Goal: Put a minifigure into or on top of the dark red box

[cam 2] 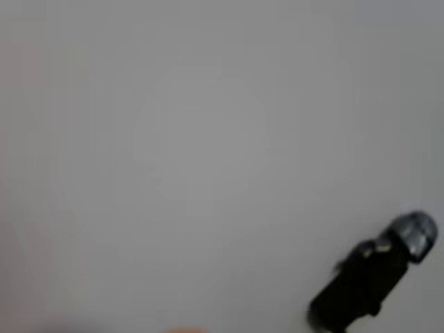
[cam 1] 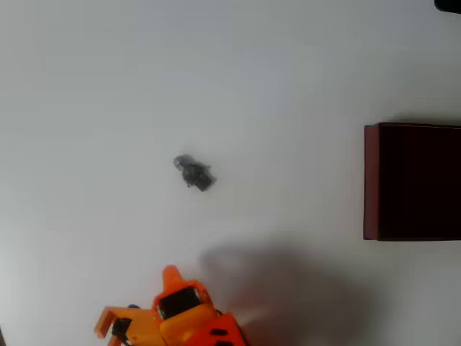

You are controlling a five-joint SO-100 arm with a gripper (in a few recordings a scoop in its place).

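The minifigure (cam 1: 194, 173), tiny, dark grey and black, lies on its side on the white table left of centre in the overhead view. In the wrist view the minifigure (cam 2: 374, 277) lies at the bottom right, its grey head pointing up and right. The dark red box (cam 1: 371, 180) stands at the right edge, with maroon walls and a near-black inside, far from the figure. My orange gripper (cam 1: 136, 298) is at the bottom edge, below and a little left of the figure and well apart from it. Its jaws are shut, with nothing between them.
A white tabletop (cam 1: 108, 86) stretches around the figure and between it and the box. The arm casts a soft shadow (cam 1: 288, 288) right of the gripper. A small dark object (cam 1: 450, 4) shows at the top right corner.
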